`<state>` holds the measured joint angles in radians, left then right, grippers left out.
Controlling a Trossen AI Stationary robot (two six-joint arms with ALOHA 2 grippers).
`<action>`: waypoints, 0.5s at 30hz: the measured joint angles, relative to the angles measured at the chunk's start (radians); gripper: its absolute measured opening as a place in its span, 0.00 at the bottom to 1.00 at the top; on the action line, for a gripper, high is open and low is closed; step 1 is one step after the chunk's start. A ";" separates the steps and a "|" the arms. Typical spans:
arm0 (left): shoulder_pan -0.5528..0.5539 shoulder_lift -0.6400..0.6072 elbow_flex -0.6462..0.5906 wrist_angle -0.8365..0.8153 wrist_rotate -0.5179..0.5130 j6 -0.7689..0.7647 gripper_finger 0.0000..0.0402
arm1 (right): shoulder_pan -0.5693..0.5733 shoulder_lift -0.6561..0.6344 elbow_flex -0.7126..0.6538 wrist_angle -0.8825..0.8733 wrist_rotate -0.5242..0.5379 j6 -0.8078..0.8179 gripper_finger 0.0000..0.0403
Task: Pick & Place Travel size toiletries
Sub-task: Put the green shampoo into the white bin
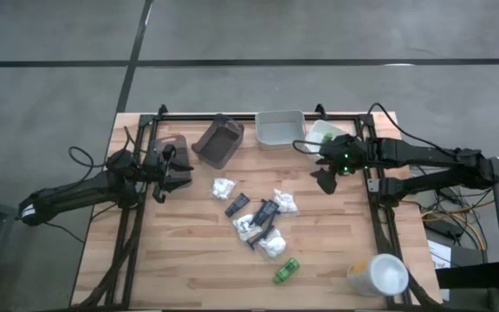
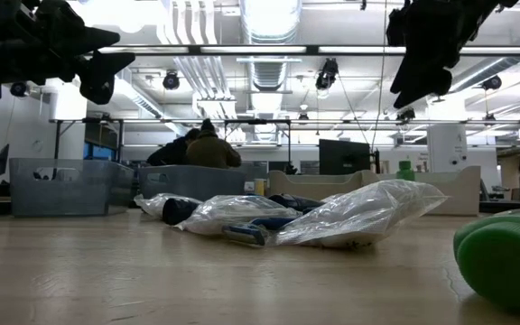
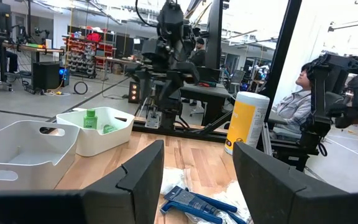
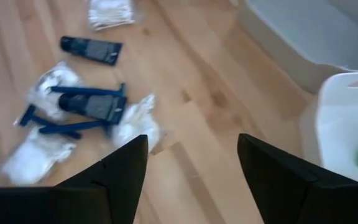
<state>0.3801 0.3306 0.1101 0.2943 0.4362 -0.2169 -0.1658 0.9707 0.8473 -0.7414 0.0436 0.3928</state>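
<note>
From above, our right gripper (image 1: 326, 173) hangs spread and empty beside the white tray (image 1: 317, 134); toiletries (image 1: 262, 221) lie mid-table, away from it. In its wrist view, nothing's pinched. Left gripper (image 1: 170, 173) waits, spread. Next grab, we reckon: reach back for the pile.

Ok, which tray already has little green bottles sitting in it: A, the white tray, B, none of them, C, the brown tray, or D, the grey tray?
A: the left wrist view shows green bottles inside the white tray, while the grey tray next to it looks empty; from above, the brown tray shows nothing green either.
</note>
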 joint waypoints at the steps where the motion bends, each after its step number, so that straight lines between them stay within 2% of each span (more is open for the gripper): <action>1: 0.000 0.000 0.000 0.000 0.000 0.000 0.49 | 0.016 0.000 0.000 0.000 0.000 0.000 0.59; 7: 0.000 0.000 0.000 0.000 0.000 0.000 0.49 | 0.146 0.043 0.000 0.047 0.000 0.040 0.54; 15: 0.000 0.000 0.000 0.000 0.000 0.000 0.49 | 0.353 0.178 0.000 0.185 -0.003 0.071 0.50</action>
<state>0.3799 0.3307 0.1101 0.2941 0.4362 -0.2169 0.1876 1.1483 0.8474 -0.5562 0.0402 0.4641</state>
